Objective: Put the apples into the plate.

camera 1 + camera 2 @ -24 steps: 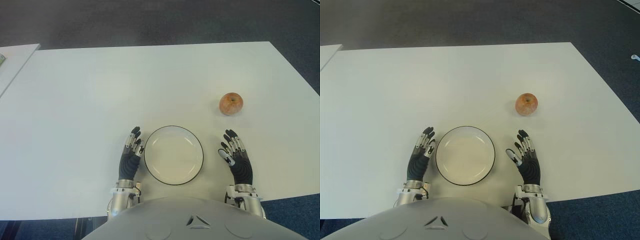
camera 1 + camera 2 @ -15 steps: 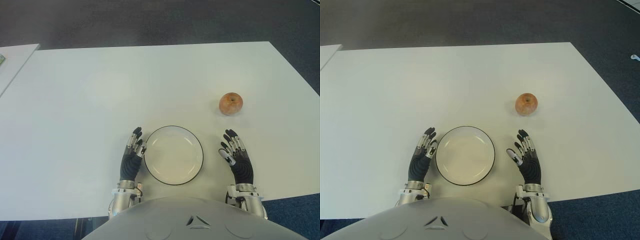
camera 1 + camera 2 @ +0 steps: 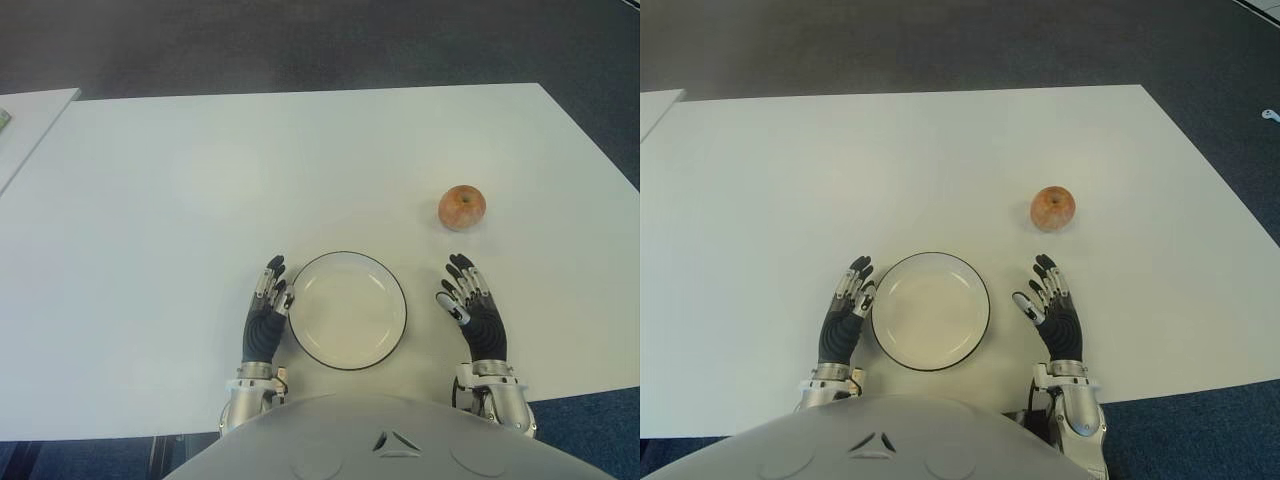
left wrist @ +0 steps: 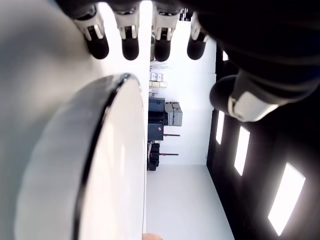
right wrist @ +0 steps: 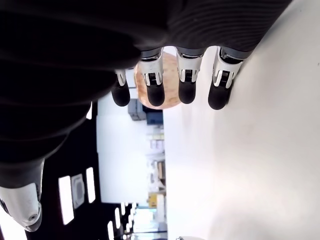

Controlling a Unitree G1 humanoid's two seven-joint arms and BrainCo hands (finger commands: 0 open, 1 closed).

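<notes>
One reddish-orange apple (image 3: 462, 207) stands on the white table (image 3: 200, 200), right of centre. A white plate (image 3: 347, 309) with a dark rim lies near the table's front edge and holds nothing. My right hand (image 3: 470, 301) shows just right of the plate, palm facing the plate, fingers straight and open, a short way in front of the apple. Past the fingertips (image 5: 185, 94) in the right wrist view, the apple (image 5: 170, 85) is partly hidden. My left hand (image 3: 268, 300) shows at the plate's left rim, fingers spread, holding nothing. The plate's rim (image 4: 95, 150) fills the lower left of the left wrist view.
A second white table's corner (image 3: 30, 115) shows at the far left. Dark carpet (image 3: 300, 40) lies beyond the table's far edge and to its right. Wide bare tabletop spreads behind the plate and to the left.
My right hand has slid slightly forward toward the apple. The left hand has barely shifted beside the plate. The apple and plate have not moved.
</notes>
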